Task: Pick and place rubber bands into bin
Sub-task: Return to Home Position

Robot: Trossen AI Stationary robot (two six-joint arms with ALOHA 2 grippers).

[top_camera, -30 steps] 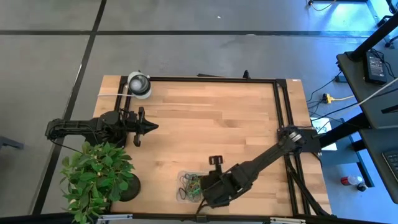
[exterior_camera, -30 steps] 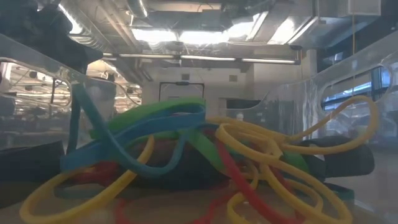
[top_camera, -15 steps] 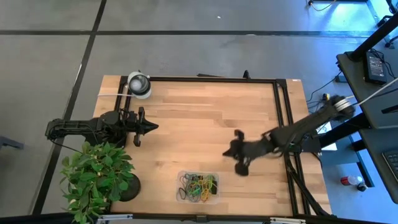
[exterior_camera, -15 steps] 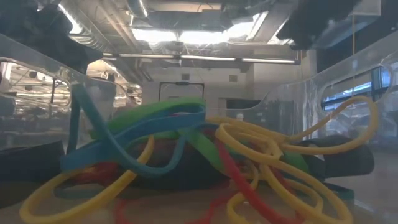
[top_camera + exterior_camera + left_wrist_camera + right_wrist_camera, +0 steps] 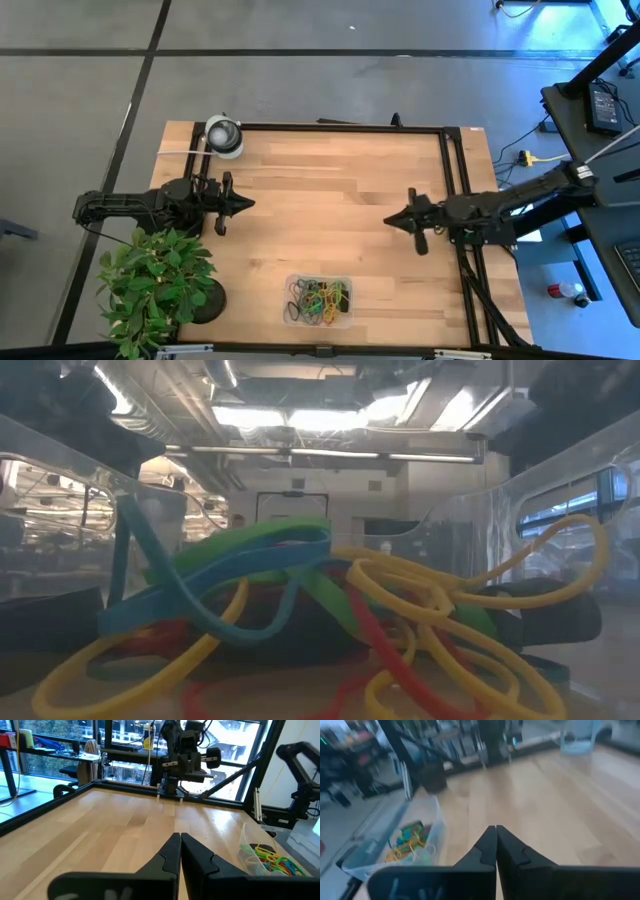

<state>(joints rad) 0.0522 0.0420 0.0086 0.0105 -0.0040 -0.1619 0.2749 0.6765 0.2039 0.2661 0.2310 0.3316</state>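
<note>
The rubber bands [image 5: 320, 298] lie in a tangled heap of yellow, green, blue, red and black loops inside the clear bin [image 5: 294, 283], which sits on the table near its near edge. The low view looks through the bin wall at the rubber bands [image 5: 330, 610] from close by. My left gripper [image 5: 248, 203] is shut and hovers over the table's left part, touching nothing. My right gripper [image 5: 388, 220] is shut over the table's right part, well away from the bin. The left wrist view shows the bin [image 5: 250, 837] off to one side; the right wrist view shows the bin [image 5: 437, 820] with the bands.
A potted green plant [image 5: 155, 285] stands at the table's near left corner. A round white-and-grey object [image 5: 224, 136] sits at the far left edge. A black frame [image 5: 455, 190] runs along the far and right edges. Bare wood lies between the two grippers.
My right arm has drawn away from the bin: a second ago its gripper was at the bin's right side, then it rose and swung toward the table's right edge, and now it points level toward the left. The bands and bin have stayed put.
</note>
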